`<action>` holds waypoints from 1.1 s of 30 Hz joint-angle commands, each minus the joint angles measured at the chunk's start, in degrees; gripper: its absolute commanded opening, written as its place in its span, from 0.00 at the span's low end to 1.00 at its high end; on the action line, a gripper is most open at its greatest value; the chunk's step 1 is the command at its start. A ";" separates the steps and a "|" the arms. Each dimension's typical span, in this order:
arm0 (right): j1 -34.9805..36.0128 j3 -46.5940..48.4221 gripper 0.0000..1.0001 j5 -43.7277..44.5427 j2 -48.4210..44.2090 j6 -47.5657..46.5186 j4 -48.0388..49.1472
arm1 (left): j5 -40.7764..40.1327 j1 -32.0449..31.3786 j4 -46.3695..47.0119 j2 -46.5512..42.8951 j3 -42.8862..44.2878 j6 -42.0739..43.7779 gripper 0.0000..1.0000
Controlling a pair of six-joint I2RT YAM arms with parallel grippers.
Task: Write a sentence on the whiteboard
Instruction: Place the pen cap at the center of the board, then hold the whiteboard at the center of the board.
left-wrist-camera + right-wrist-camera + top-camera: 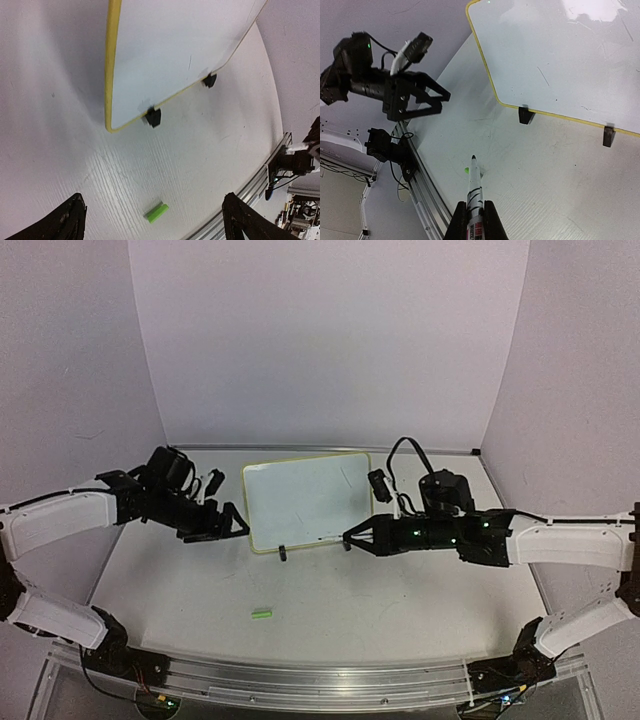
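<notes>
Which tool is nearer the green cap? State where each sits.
Left. The left tool hangs open beyond the green cap; the right tool, holding a marker, is farther, beyond and rightward.

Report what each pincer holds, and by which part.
Right pincer grips the marker by its barrel, tip sticking out ahead. Left pincer is open and holds nothing.

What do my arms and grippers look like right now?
Both arms, left arm and right arm, have white shell links with black joints and wrists. The left gripper and right gripper are black, with two tapered fingers. Green lights dot the right wrist; a black cable loops above it.
</notes>
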 commanded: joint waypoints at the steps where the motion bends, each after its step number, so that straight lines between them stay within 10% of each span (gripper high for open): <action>1: 0.24 7.95 0.00 -0.24 6.18 1.00 6.33 | 14.48 9.81 -4.69 4.97 9.10 11.51 0.92; 17: -0.96 35.71 0.00 -5.29 30.80 1.47 6.51 | 27.89 17.33 7.30 19.37 21.13 28.43 0.71; 33: -2.37 40.63 0.00 -4.03 36.37 1.51 6.45 | 31.99 17.41 6.92 27.90 26.62 28.38 0.43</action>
